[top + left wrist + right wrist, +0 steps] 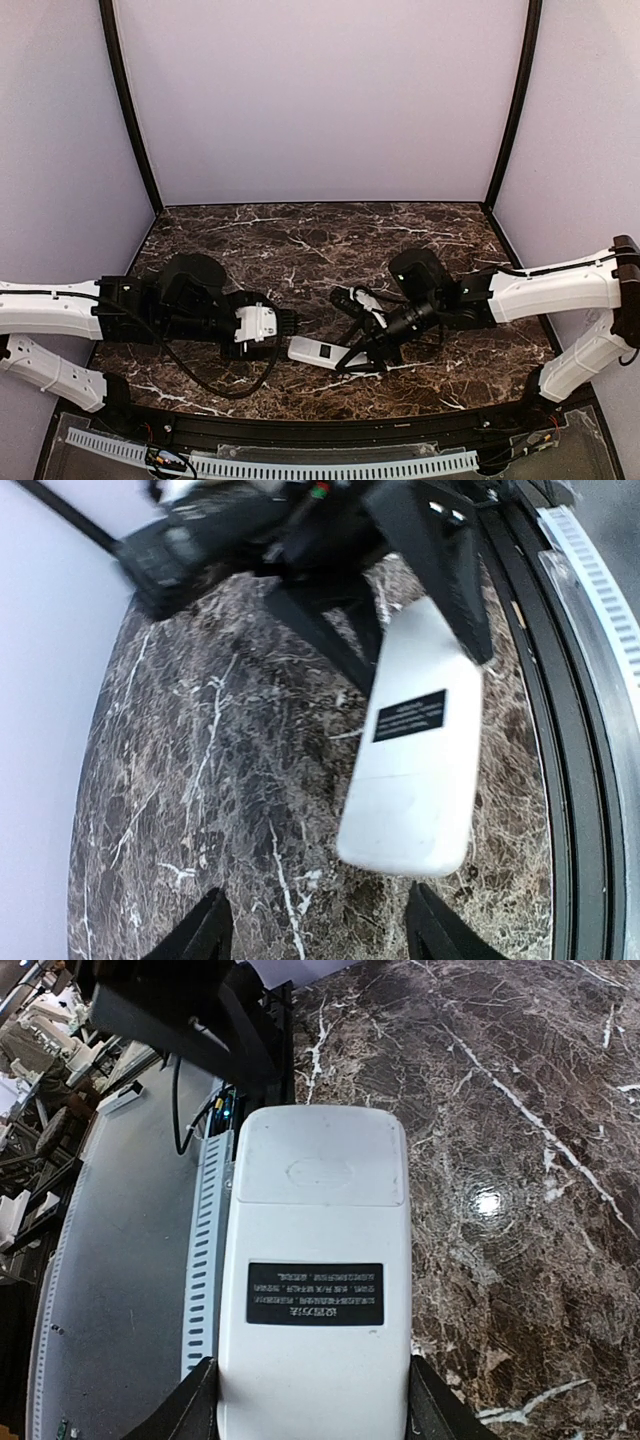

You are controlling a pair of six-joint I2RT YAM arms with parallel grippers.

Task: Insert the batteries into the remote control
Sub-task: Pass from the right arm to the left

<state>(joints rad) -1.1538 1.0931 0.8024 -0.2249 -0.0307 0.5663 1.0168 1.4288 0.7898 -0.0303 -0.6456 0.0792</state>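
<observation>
The remote control lies back-up between my right gripper's jaws, white, with a black label and its battery cover closed. My right gripper is shut on its sides and holds it low over the marble table near the front edge. The remote also shows in the top view and in the left wrist view. My left gripper is open and empty, just short of the remote's free end, not touching it. In the top view the left gripper is to the remote's left. No batteries are in view.
The dark marble table is enclosed by pale walls at the back and sides. A black rail and a white slotted strip run along the front edge, close under the remote. A black cable loops below the left wrist.
</observation>
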